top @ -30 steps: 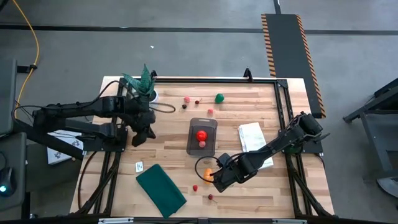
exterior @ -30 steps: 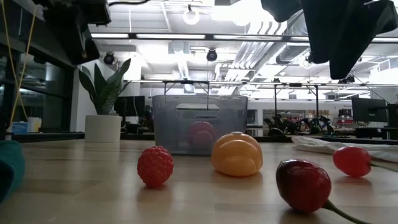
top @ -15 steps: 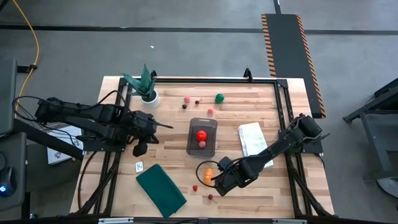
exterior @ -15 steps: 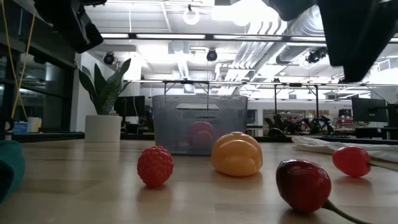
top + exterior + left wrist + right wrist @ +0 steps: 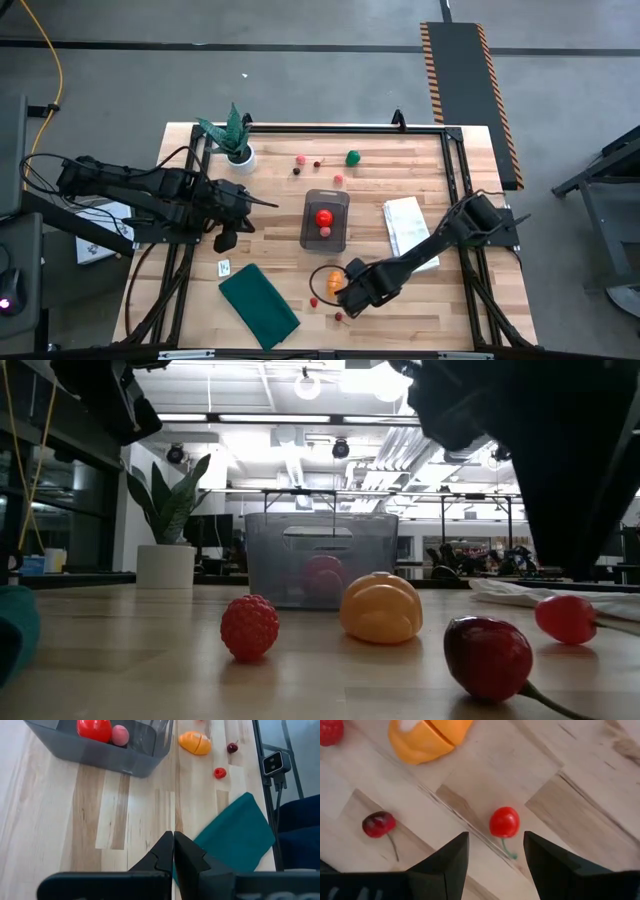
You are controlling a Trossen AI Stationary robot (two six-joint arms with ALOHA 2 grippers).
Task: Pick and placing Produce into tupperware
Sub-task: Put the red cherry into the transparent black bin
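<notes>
I'm looking at a pale butcher-block table [image 5: 400,175] with a black frame, standing on a grey concrete floor [image 5: 300,80] with a yellow-and-black striped strip [image 5: 462,80] beyond it. The low view looks into a bright workshop with white ceiling ducts [image 5: 300,445] and strip lights.

The tupperware [image 5: 325,220] sits mid-table, holding a red ball [image 5: 324,216] and a small pink piece [image 5: 324,232]. More produce lies loose: a green round one [image 5: 352,157] and tiny berries [image 5: 308,162] toward the far edge, and near the front an orange piece [image 5: 334,281], a raspberry [image 5: 313,301] and a dark cherry [image 5: 338,317]. A white cloth [image 5: 405,225] lies right of the container, a dark green cloth [image 5: 258,305] at front left, a potted spiky plant [image 5: 232,135] at the far left corner.

My right gripper [image 5: 495,851] hangs low over the front produce, jaws parted and empty, a red cherry [image 5: 504,822] lying on the wood just ahead of them. My left gripper [image 5: 173,851] waits above the table's left side, jaws pressed together with nothing between.
</notes>
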